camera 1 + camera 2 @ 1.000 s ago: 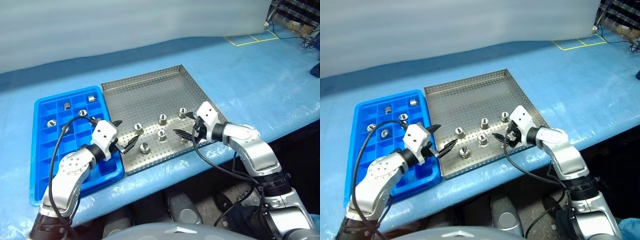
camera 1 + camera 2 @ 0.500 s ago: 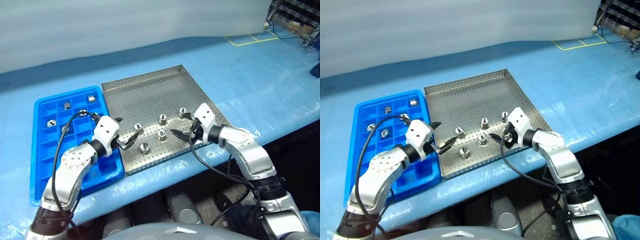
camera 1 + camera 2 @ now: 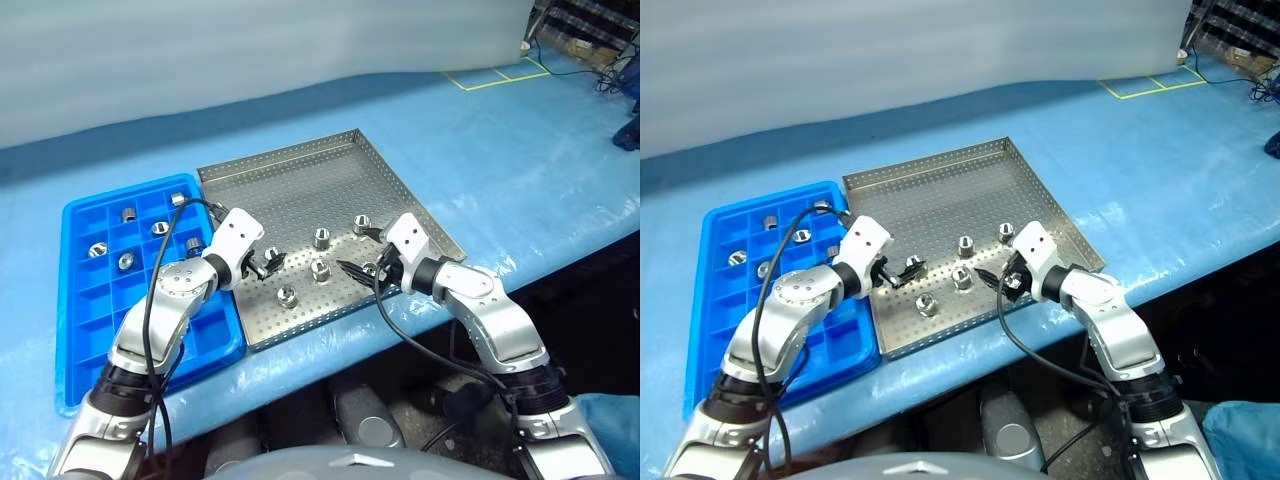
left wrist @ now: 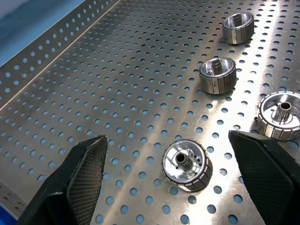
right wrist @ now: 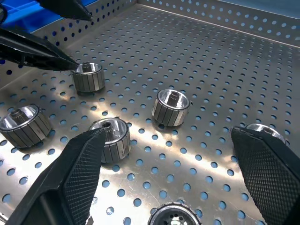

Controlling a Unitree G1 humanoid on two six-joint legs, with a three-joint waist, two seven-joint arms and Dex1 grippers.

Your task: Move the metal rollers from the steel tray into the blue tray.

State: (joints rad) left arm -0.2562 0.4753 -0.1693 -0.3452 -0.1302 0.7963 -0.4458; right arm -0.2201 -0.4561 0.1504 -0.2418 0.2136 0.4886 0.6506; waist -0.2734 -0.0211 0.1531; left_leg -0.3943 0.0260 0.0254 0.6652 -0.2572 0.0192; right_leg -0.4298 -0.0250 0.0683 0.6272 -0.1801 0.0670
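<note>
Six metal rollers [image 3: 321, 238] lie loose in the near half of the steel tray [image 3: 300, 170], toward its front edge. More rollers sit in compartments at the far end of the blue tray [image 3: 85, 300], which lies against the steel tray's left edge on the bench [image 3: 520, 150]. The left gripper [image 3: 264, 265] is spread wide and empty, its fingers flanking one roller [image 4: 185, 165] without touching it in the left wrist view. The right gripper [image 3: 361, 266], equally wide and empty, hangs over the rollers near the tray's front right corner; its wrist view also shows the left gripper's fingertip [image 5: 56, 57] close beside a roller.
</note>
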